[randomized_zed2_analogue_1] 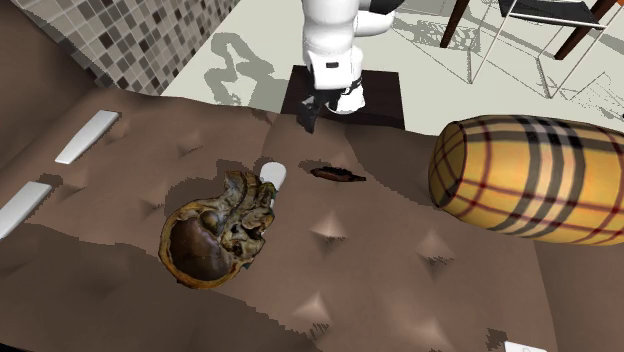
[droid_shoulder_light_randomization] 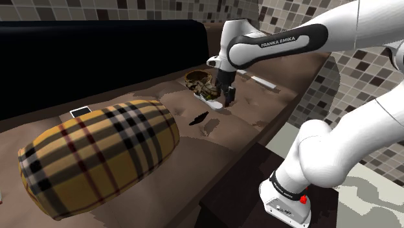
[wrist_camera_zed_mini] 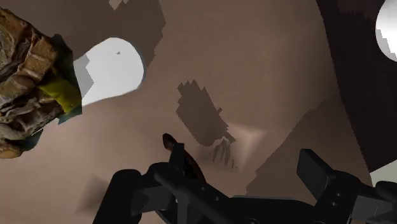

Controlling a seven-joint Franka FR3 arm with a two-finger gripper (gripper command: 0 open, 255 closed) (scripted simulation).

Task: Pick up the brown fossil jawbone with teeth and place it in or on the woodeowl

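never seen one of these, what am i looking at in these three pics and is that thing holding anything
It is a white robot arm on a box stand, ending in a black two-finger pincer. The shoulder view looks down from beside the stand. The second exterior view faces the arm from across the surface. The wrist view comes from a camera on the hand, looking along the fingers. The surface is a brown padded cushion. On it lie a plaid bolster, a lumpy brown bowl, a flat white piece beside the bowl, and a small dark brown jawbone. The pincer hangs open above the cushion and holds nothing.
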